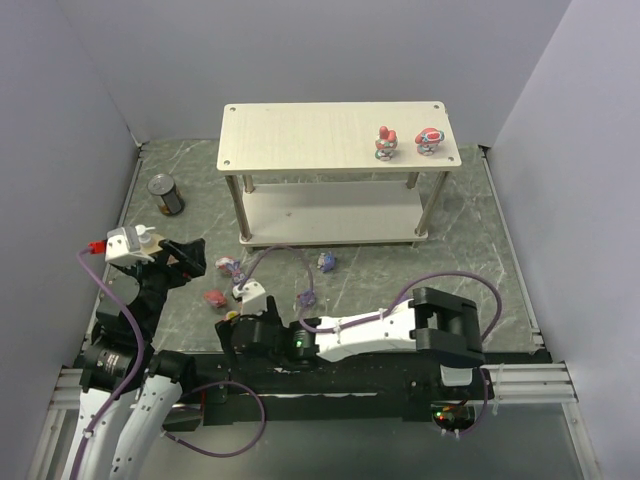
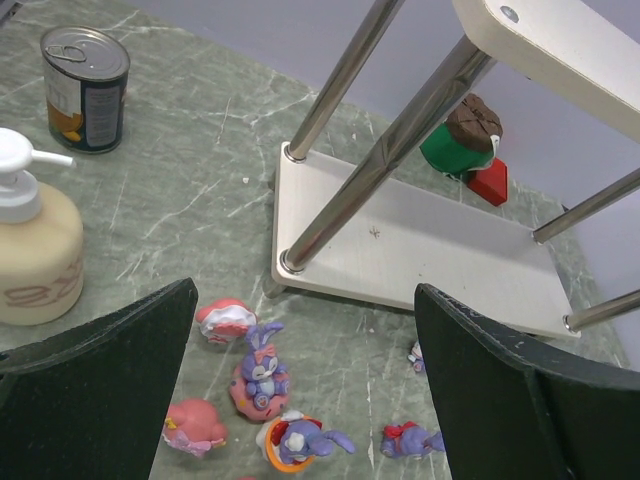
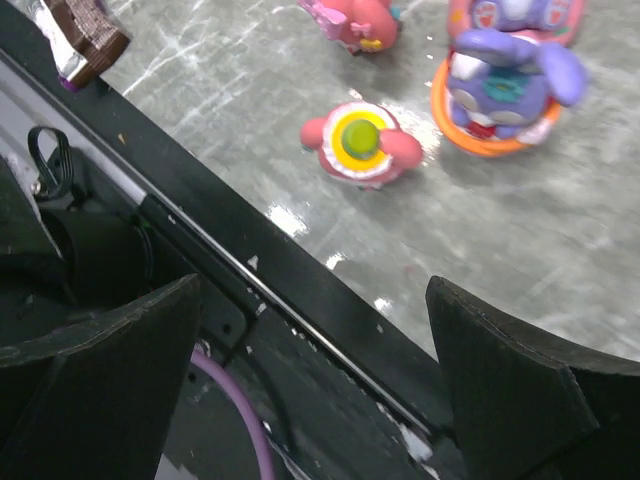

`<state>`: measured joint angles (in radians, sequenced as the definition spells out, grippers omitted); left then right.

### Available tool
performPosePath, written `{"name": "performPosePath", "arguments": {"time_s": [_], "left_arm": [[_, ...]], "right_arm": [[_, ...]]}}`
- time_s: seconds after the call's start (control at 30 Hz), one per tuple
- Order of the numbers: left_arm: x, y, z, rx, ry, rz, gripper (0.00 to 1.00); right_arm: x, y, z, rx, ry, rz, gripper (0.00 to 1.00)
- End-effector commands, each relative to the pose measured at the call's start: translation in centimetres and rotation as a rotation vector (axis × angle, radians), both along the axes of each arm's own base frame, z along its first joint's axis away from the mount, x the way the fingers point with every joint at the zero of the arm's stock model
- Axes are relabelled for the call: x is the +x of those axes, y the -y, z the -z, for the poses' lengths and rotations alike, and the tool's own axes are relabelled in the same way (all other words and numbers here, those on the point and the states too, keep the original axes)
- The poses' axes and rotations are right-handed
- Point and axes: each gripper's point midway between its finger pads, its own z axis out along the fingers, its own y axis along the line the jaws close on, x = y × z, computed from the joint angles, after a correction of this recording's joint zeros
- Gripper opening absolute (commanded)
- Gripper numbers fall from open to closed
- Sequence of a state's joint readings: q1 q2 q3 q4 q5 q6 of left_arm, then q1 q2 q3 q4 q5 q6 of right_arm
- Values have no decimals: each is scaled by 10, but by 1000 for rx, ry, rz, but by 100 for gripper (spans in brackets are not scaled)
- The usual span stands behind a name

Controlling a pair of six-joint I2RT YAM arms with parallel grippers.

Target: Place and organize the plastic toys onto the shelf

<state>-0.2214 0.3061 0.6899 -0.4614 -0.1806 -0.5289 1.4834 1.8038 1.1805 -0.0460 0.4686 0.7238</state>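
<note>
Top external: my left gripper (image 1: 188, 257) spread wide, empty, above loose toys (image 2: 260, 375) on the mat (image 1: 450, 250). My right gripper (image 3: 312, 285) also wide, empty, near pink toy (image 3: 362, 145). Two toys (image 1: 385, 143) stand on shelf (image 1: 300, 140) top, right end.

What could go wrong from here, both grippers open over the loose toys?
1. The pink toy sits near the table's near edge; the right gripper could knock it onto the black rail.
2. Toys under the left gripper are bunched; closing on the purple rabbit may topple its pink neighbours.
3. Both grippers hover by one cluster, so the arms might collide.
</note>
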Motion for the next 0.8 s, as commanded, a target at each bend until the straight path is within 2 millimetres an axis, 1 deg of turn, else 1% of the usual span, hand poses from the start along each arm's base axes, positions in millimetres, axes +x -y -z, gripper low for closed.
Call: {"name": "performPosePath", "arguments": {"time_s": [0.0, 0.03, 0.07, 0.13, 0.17, 0.2, 0.27, 0.3, 0.33, 0.43, 0.47, 0.53, 0.57, 0.6, 0.67, 0.77], "left_arm": [[1, 1, -2, -8, 5, 5, 96], [0, 2, -3, -8, 8, 12, 96], [0, 3, -2, -8, 6, 14, 96], [0, 3, -3, -9, 9, 16, 96], [0, 2, -4, -9, 11, 14, 96], [0, 3, -3, -9, 9, 17, 96], [-1, 4, -4, -7, 14, 23, 96], [0, 4, -3, -6, 12, 27, 96], [0, 4, -4, -7, 14, 25, 96], [0, 4, -4, -8, 14, 25, 96], [1, 4, -3, -8, 12, 25, 96], [1, 3, -3, -8, 14, 25, 96], [2, 3, -3, -6, 12, 25, 96], [2, 3, -3, -8, 13, 28, 96], [2, 4, -3, -7, 15, 34, 96], [1, 5, -4, -6, 19, 42, 96]], "right_arm": [[8, -28, -10, 72, -24, 27, 100], [9, -29, -5, 63, -26, 29, 100], [12, -30, 10, 32, -25, 37, 100], [17, -35, 17, 18, -6, 35, 100], [20, -34, 29, -16, 4, 41, 100], [25, -34, 30, -26, 21, 59, 100], [30, -31, 42, -64, 41, 84, 100], [36, -29, 44, -76, 57, 93, 100], [39, -30, 45, -73, 61, 101, 100], [45, -29, 60, -100, 77, 101, 99], [47, -33, 66, -96, 79, 97, 100], [52, -38, 69, -101, 82, 95, 99], [52, -39, 76, -116, 83, 90, 99], [55, -42, 75, -117, 89, 89, 99], [59, -44, 80, -129, 94, 99, 99], [67, -36, 88, -193, 73, 142, 100]]}}
